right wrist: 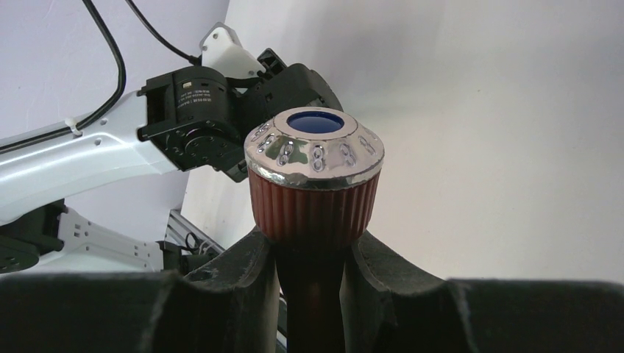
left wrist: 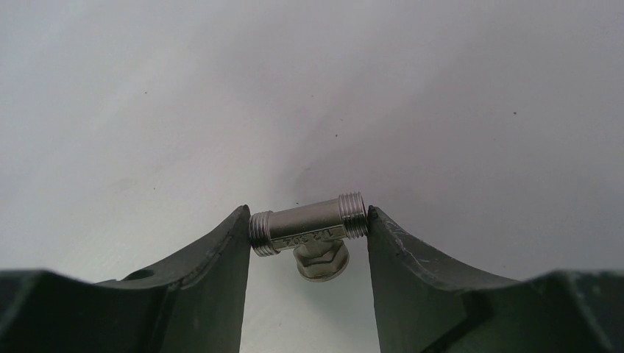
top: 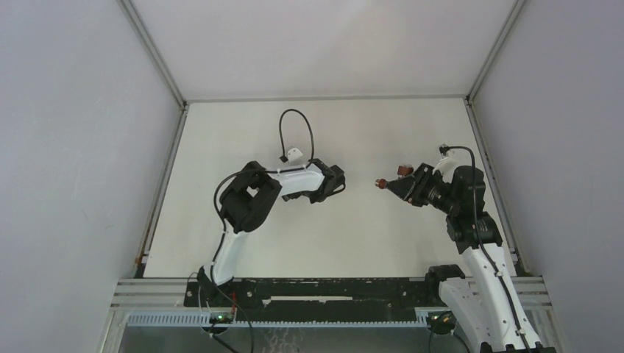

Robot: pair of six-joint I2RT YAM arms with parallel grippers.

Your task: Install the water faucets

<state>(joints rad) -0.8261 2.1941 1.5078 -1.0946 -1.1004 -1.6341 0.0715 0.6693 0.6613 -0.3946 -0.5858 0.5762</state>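
Observation:
My left gripper (left wrist: 309,228) is shut on a silvery metal tee fitting (left wrist: 305,224), gripped end to end by its two threaded ends, its hex-nut branch hanging below. In the top view the left gripper (top: 340,181) sits mid-table, pointing right; the fitting is hidden there. My right gripper (right wrist: 313,246) is shut on the neck of a reddish-brown faucet (right wrist: 313,206), whose ribbed knob has a chrome cap with a blue disc. In the top view the right gripper (top: 394,185) holds the faucet (top: 383,182) pointing left toward the left gripper, a gap between them.
The white table (top: 324,243) is fenced by grey walls and aluminium rails. A black cable (top: 294,125) loops above the left wrist. The left arm (right wrist: 147,132) fills the left of the right wrist view. A black rail (top: 316,290) runs along the near edge.

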